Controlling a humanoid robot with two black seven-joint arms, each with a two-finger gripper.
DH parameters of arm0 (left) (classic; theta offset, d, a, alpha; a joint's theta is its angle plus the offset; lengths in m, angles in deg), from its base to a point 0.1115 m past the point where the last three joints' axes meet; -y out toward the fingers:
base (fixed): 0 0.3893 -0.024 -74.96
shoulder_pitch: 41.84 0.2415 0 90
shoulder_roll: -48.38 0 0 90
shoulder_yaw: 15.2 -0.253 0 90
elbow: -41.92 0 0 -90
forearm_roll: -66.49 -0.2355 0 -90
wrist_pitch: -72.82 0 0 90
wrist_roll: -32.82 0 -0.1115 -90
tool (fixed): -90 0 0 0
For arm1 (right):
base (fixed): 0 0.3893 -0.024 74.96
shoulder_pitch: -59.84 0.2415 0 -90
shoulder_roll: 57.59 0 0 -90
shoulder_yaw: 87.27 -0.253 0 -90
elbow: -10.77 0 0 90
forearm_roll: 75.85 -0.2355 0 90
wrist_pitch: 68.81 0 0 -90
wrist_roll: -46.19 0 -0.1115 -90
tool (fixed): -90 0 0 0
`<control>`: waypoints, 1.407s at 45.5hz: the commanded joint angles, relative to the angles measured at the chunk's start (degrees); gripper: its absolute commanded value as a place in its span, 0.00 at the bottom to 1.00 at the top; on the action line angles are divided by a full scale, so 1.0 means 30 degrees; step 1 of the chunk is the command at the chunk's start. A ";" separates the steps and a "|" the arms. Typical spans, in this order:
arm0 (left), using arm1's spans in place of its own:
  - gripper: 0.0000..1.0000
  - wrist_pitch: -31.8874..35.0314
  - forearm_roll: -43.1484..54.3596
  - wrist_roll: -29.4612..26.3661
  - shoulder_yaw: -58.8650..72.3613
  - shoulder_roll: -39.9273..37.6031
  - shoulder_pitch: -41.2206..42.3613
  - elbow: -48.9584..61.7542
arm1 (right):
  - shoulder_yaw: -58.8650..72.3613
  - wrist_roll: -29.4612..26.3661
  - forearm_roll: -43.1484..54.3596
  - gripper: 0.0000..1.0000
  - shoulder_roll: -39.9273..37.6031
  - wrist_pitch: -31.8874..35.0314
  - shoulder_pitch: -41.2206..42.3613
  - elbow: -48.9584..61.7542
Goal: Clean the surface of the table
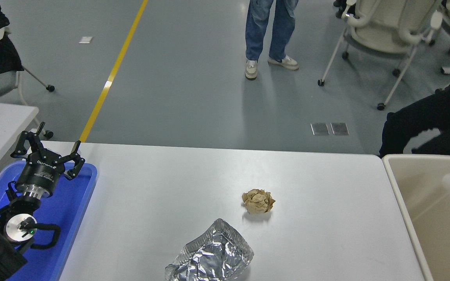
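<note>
White table (318, 179) surface carries a crumpled brown paper ball (258, 201) and foil wrapper (211, 257), both well right of the left gripper (49, 146), whose fingers stand wide. Right gripper is hidden, perhaps over the beige bin (424, 218); grasp the ball from above.

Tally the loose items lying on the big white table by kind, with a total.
Crumpled brown paper ball: 1
Crushed foil container: 1
Total: 2
</note>
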 commanded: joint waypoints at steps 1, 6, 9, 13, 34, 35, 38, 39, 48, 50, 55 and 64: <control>1.00 -0.0004 0.0001 0.0000 -0.0001 0.0000 0.0000 0.0005 | 0.0049 -0.0949 -0.0826 0.00 0.2743 -0.0553 -0.0942 0.3383; 1.00 -0.0004 0.0001 0.0000 -0.0001 0.0000 0.0000 -0.0024 | 0.0194 -0.1887 -0.0855 0.00 0.3447 -0.0553 -0.0971 0.3911; 1.00 0.0025 0.0001 0.0000 -0.0001 0.0000 0.0000 -0.0024 | 0.0341 -0.2356 -0.0855 0.00 0.3915 -0.0583 -0.0971 0.4175; 1.00 0.0025 0.0001 0.0000 -0.0001 0.0000 0.0000 -0.0024 | 0.0342 -0.3000 -0.0855 0.00 0.4326 -0.0816 -0.0971 0.4293; 1.00 0.0025 0.0001 0.0000 -0.0001 0.0000 0.0000 0.0005 | 0.1190 -0.5170 -0.2554 0.00 0.4708 -0.1051 -0.0824 0.4293; 1.00 0.0025 0.0001 0.0000 -0.0001 0.0029 0.0000 -0.0024 | 0.1220 -0.5170 -0.2612 0.00 0.4708 -0.1051 -0.0824 0.4293; 1.00 0.0025 0.0001 0.0000 -0.0001 0.0029 0.0000 -0.0024 | 0.1250 -0.5112 -0.2701 0.37 0.4620 -0.1080 -0.0766 0.4147; 1.00 0.0025 0.0001 0.0000 -0.0001 0.0000 0.0000 0.0005 | 0.1250 -0.5111 -0.2701 0.53 0.4591 -0.1110 -0.0737 0.4117; 1.00 0.0025 0.0001 0.0000 -0.0001 0.0000 0.0000 0.0005 | 0.0986 -0.5111 -0.4309 0.99 0.4444 -0.1989 -0.0532 0.3971; 1.00 0.0025 0.0001 0.0000 -0.0001 0.0000 0.0000 0.0005 | 0.1191 -0.5111 -0.4895 0.99 0.4386 -0.1960 -0.0532 0.3941; 1.00 0.0025 0.0001 0.0000 -0.0001 0.0000 0.0000 -0.0024 | 0.1220 -0.5111 -0.5396 0.99 0.4240 -0.1930 -0.0590 0.3883; 1.00 -0.0004 0.0001 0.0000 -0.0001 0.0000 0.0000 0.0005 | 0.1191 -0.5053 -0.5396 0.99 0.2046 -0.1960 -0.0619 0.2509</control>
